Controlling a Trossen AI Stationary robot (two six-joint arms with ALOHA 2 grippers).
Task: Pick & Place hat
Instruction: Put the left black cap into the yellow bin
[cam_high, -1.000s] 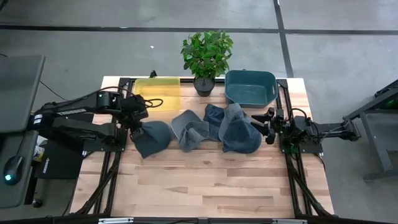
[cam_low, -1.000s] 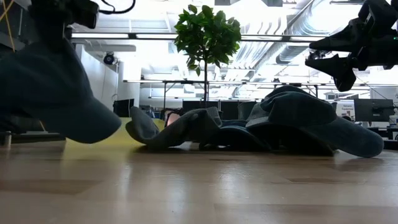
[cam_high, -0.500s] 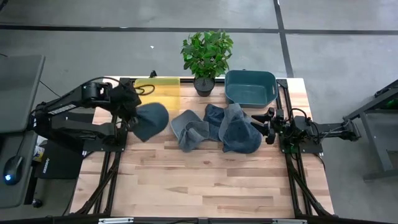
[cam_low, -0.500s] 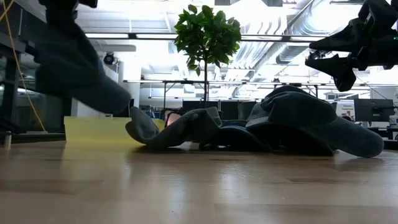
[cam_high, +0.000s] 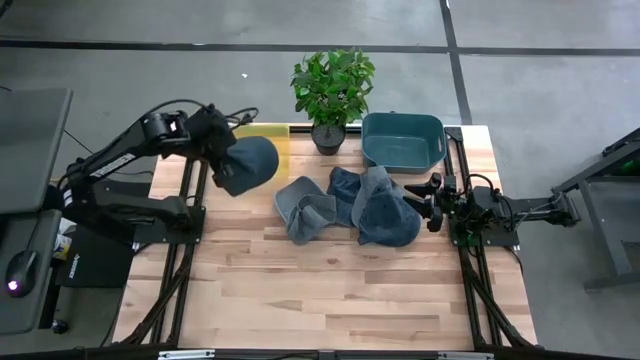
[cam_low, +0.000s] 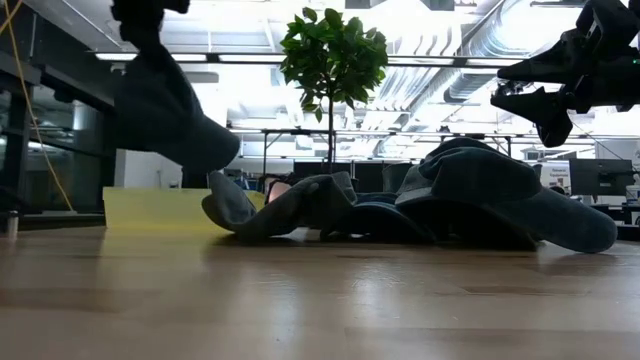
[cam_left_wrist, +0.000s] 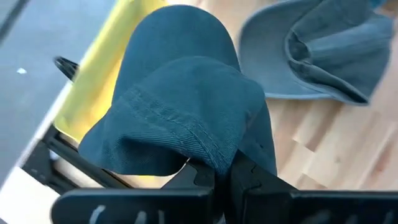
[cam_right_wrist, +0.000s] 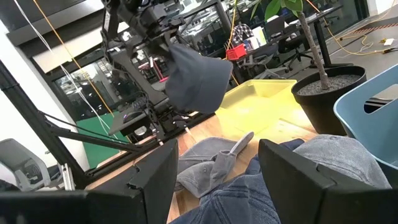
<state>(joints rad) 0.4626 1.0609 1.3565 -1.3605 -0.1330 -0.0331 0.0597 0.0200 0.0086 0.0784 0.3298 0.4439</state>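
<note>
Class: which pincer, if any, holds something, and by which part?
The left pincer grips a dark blue fabric hat by its edge; the right pincer holds nothing.

My left gripper (cam_high: 218, 150) holds a dark blue cloth hat (cam_high: 246, 163) above the yellow plastic bin (cam_high: 274, 146); more denim hats (cam_high: 345, 205) lie right of it, before the teal tub (cam_high: 403, 140).

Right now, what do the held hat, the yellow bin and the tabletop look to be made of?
Hat: soft woven cloth, likely cotton twill; matte, with fine ribbing, a stitched seam and limp folds. Yellow bin: probably plastic; smooth, slightly translucent walls. Tabletop: wood, butcher-block style; jointed pale planks with visible grain and a light sheen.
</note>
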